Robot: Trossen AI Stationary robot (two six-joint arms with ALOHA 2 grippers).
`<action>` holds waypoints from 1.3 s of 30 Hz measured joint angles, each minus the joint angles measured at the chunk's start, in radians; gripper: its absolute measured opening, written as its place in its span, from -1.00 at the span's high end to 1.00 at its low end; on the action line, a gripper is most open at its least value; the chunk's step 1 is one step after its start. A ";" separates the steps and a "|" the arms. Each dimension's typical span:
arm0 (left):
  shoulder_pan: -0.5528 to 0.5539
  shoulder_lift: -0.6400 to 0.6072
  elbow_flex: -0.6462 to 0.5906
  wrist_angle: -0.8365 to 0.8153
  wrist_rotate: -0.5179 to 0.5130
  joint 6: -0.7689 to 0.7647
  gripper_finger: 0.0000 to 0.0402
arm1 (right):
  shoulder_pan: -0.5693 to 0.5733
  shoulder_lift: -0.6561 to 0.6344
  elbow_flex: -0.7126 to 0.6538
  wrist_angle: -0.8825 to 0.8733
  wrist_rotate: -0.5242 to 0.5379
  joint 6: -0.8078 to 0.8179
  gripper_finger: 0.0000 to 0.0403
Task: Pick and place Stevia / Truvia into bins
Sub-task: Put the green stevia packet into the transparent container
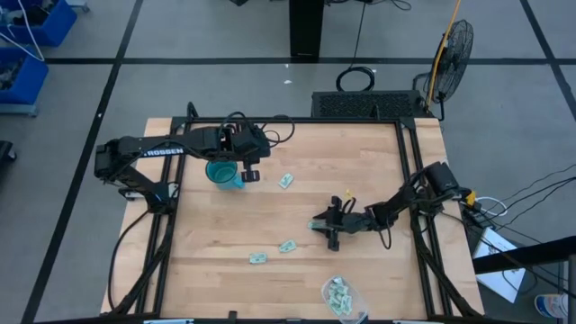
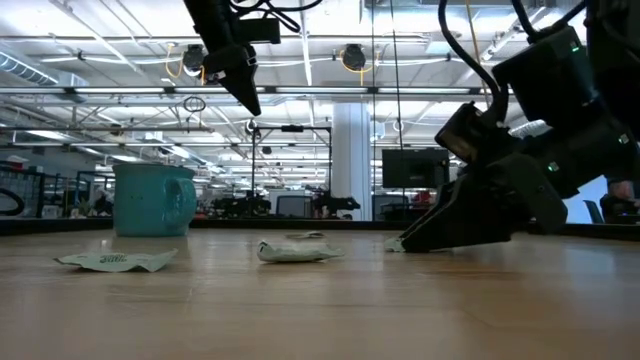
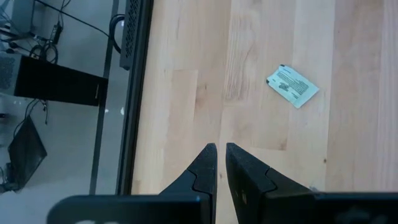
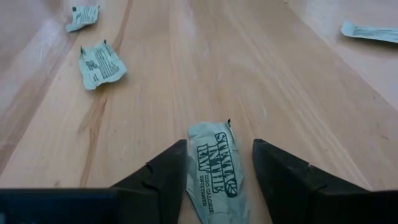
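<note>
The teal mug (image 1: pixel 222 173) (image 2: pixel 152 200) stands on the table's left part. My left gripper (image 1: pixel 251 172) (image 2: pixel 245 98) (image 3: pixel 221 157) hangs shut and empty just right of the mug, well above the table. My right gripper (image 1: pixel 319 225) (image 4: pixel 217 163) is low at the table, open, with one finger on each side of a pale green sachet (image 4: pixel 214 168) (image 1: pixel 316 224) lying flat on the wood. I cannot tell whether the fingers touch it. Other sachets lie loose (image 1: pixel 287 181) (image 1: pixel 288 246) (image 1: pixel 259 258). The clear tub (image 1: pixel 343 295) at the near edge holds several sachets.
The table has a black frame along its edges (image 1: pixel 409 171). A sachet (image 3: pixel 292 86) lies below and ahead of my left gripper. Two sachets (image 4: pixel 101 64) (image 4: pixel 83 17) lie ahead of my right gripper and another (image 4: pixel 370 31) off to the side. Sachets lie around the table's middle.
</note>
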 joint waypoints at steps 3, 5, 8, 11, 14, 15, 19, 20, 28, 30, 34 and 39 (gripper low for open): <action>0.000 0.000 0.000 0.000 0.000 -0.002 0.79 | 0.000 0.024 -0.014 0.058 0.000 -0.004 0.16; 0.000 0.000 0.000 0.000 0.000 -0.002 0.79 | 0.000 0.042 -0.015 0.081 0.004 0.001 0.15; 0.000 0.000 0.000 0.000 0.000 -0.002 0.79 | 0.000 0.060 -0.015 0.099 0.008 0.009 0.14; 0.000 0.000 0.000 0.000 0.000 -0.002 0.79 | 0.000 0.062 -0.015 0.105 0.002 0.009 0.13; 0.000 0.000 0.000 0.000 0.000 -0.009 0.79 | -0.001 0.064 -0.015 0.123 -0.011 -0.020 0.17; 0.000 0.000 0.000 0.000 0.000 -0.014 0.79 | -0.001 0.065 -0.015 0.126 -0.011 -0.031 0.19; 0.000 0.000 0.000 0.000 0.000 -0.032 0.79 | -0.002 0.068 -0.016 0.159 -0.020 -0.059 0.37; 0.000 0.000 0.000 0.000 0.000 -0.032 0.79 | -0.002 0.068 -0.016 0.176 -0.025 -0.066 0.43; 0.000 -0.001 0.000 0.000 0.000 -0.032 0.79 | 0.000 0.050 -0.017 0.296 -0.074 -0.102 0.86; 0.000 -0.001 0.000 0.000 0.000 -0.032 0.79 | 0.001 0.012 -0.015 0.284 -0.124 -0.103 0.91; 0.000 -0.001 0.000 0.000 0.000 -0.032 0.79 | 0.041 -0.133 0.013 0.222 -0.225 -0.082 0.91; 0.000 -0.001 0.000 0.009 0.000 -0.033 0.79 | 0.180 -0.335 0.144 -0.165 -0.230 -0.071 0.84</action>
